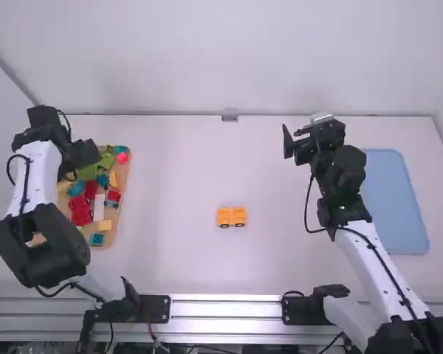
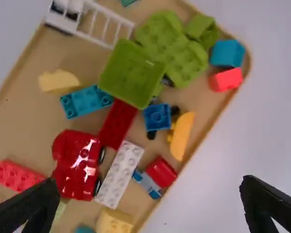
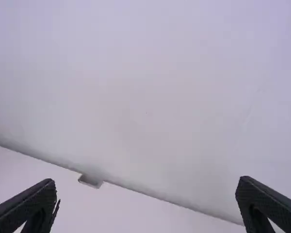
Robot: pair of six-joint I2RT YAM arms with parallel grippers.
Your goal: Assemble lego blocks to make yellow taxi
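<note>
A small yellow wheeled vehicle base [image 1: 231, 216] stands near the table's middle. My left gripper [image 1: 86, 164] is over the tray of loose blocks at the left; in its wrist view the left gripper [image 2: 149, 208] is open with nothing between its fingers. Beneath it lie a red car body [image 2: 76, 165], a white brick [image 2: 119, 174], a pale yellow brick [image 2: 114, 222], a yellow curved piece [image 2: 182, 136] and several green blocks [image 2: 131, 73]. My right gripper [image 1: 297, 139] is above the table's far right part; in its wrist view the right gripper [image 3: 146, 206] is open and holds nothing.
The wooden tray [image 1: 124, 181] carries blocks of several colours, partly under the left arm. A blue flat tray [image 1: 395, 199] lies at the right, beside the right arm. The back wall [image 3: 145, 97] rises behind the table's far edge.
</note>
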